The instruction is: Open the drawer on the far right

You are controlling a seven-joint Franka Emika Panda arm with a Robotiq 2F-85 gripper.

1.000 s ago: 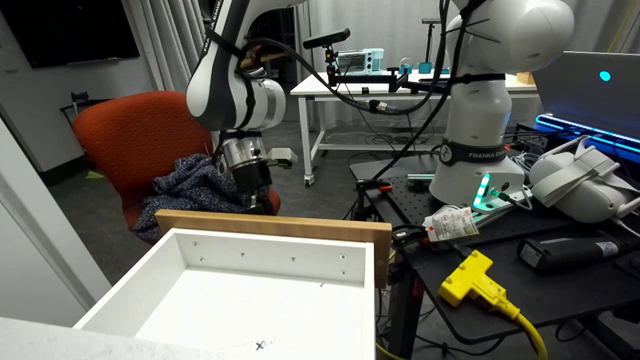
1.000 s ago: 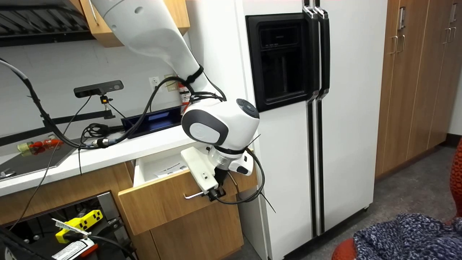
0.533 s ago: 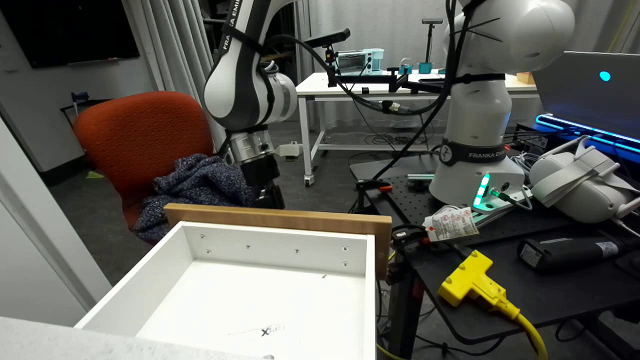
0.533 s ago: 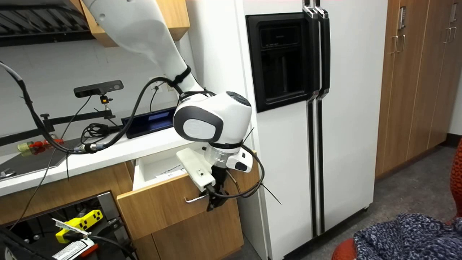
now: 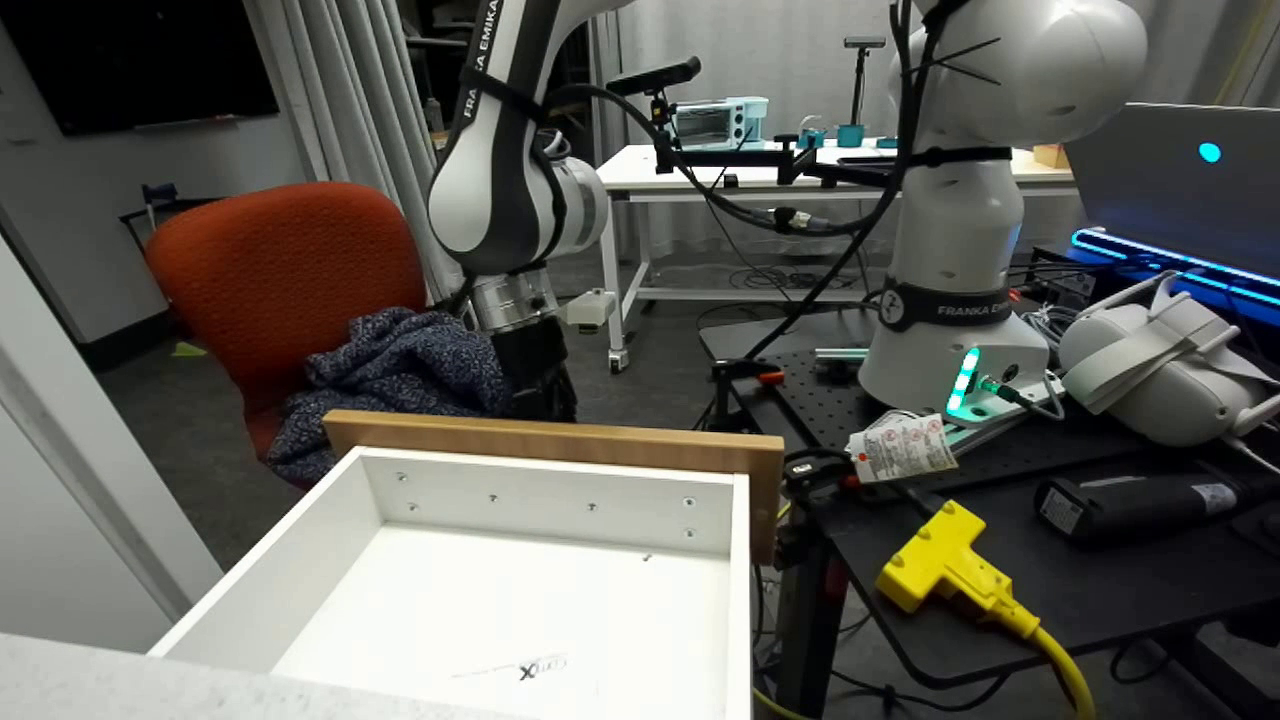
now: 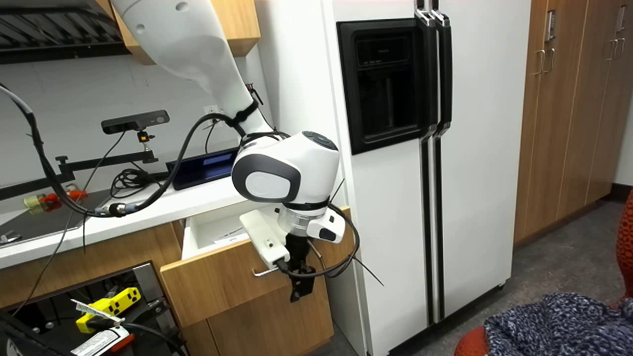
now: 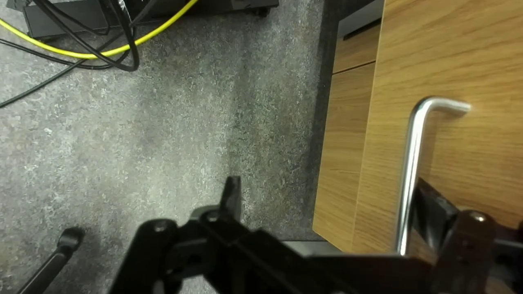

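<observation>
The drawer (image 5: pixel 560 447) stands pulled well out in both exterior views, its white inside visible behind a light-wood front (image 6: pixel 217 282). On that front sits a bent metal handle (image 7: pixel 412 155), large in the wrist view. My gripper (image 7: pixel 328 182) is open wide around the bar without gripping it. One of its fingers (image 7: pixel 428 214) reaches between handle and drawer front, close to the bar; whether it touches I cannot tell. Well away from the bar, the opposite finger (image 7: pixel 232 195) hangs over the floor. From an exterior view, the wooden front hides the lower fingers.
Beside the drawer stands a black cart (image 5: pixel 1000 560) carrying a yellow plug (image 5: pixel 935 565). An orange chair (image 5: pixel 290 260) with dark cloth is close behind the arm. A white refrigerator (image 6: pixel 470 148) flanks the cabinet. Yellow cable (image 7: pixel 65 52) lies on the floor.
The jaws, formerly together at the handle, have spread wide. The drawer slid somewhat farther out at first, then barely moved. The wrist shifted outward with it and dipped slightly lately.
</observation>
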